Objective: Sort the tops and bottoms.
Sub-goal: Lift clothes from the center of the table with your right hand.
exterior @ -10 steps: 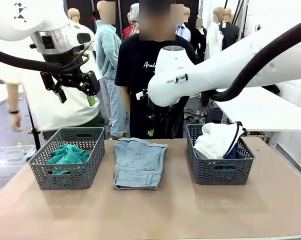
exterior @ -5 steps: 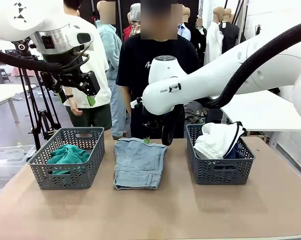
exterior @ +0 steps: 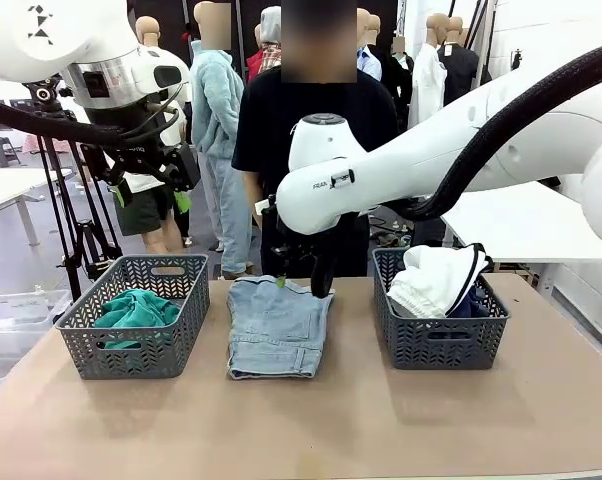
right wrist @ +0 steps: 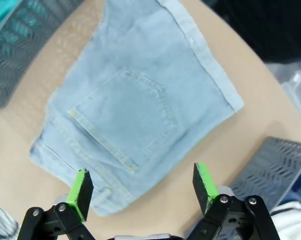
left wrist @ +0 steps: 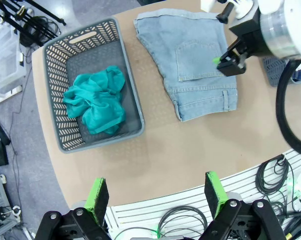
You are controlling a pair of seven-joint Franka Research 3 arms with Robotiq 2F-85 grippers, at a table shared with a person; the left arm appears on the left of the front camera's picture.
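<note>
Brown table (exterior: 381,420) carrying two grey baskets. Left basket (exterior: 76,340) holding teal-green top (exterior: 133,310); right basket (exterior: 441,345) holding white shorts (exterior: 431,278). Light blue denim shorts (exterior: 276,325) lying flat between them. Right gripper (exterior: 299,278) hovering over the denim, jaws wide, gripping nothing. Left gripper (exterior: 151,190) hanging high, jaws spread, gripping nothing.

**Off-task items around the table**

A tan table (exterior: 311,425) carries two grey plastic baskets with a herringbone cut-out pattern: one basket (exterior: 171,345) at 9 o'clock, the other basket (exterior: 436,345) at 3 o'clock. At 12 o'clock, behind the far edge, stands a person in a black T-shirt (exterior: 271,125). A black tripod (exterior: 81,235) stands at 10 o'clock.
</note>
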